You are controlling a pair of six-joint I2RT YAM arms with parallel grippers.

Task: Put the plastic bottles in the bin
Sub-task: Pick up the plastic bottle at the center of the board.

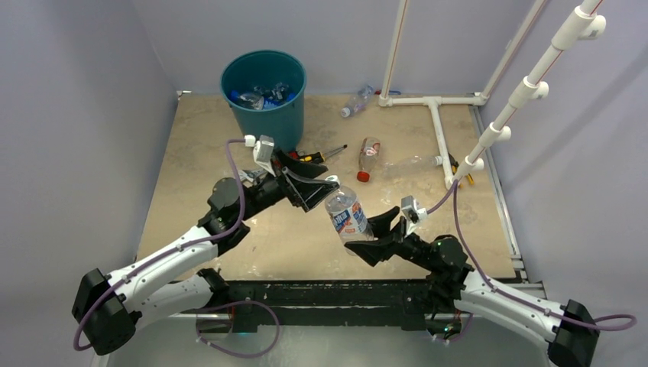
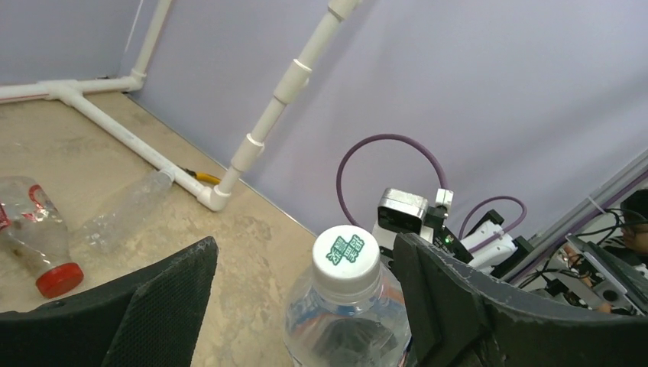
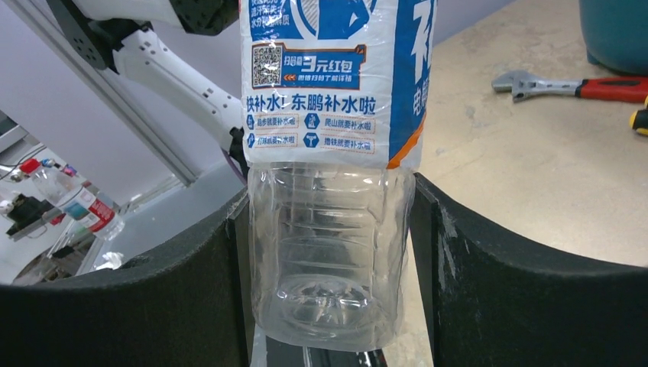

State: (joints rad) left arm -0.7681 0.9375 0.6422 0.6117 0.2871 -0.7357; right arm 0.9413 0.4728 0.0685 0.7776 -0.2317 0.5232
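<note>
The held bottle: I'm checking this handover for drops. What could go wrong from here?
1. The right gripper grips the bottle only at its clear base, and the left gripper has its jaws open on either side of the cap. Releasing before they close would likely drop it onto the table.
2. Closing on the narrow neck could give a poor hold, so the bottle might swing or slip on the way to the bin.

Left arm (image 1: 164, 264) and right arm (image 1: 512, 302) had white links, black joints. I saw a purple cable (image 1: 233, 164) looping off each silver wrist block (image 1: 264, 149). Fingers (image 2: 164, 306) were black, curved, mesh-textured. Bases (image 1: 103, 310) at the table's (image 1: 199, 145) near edge were black.
</note>
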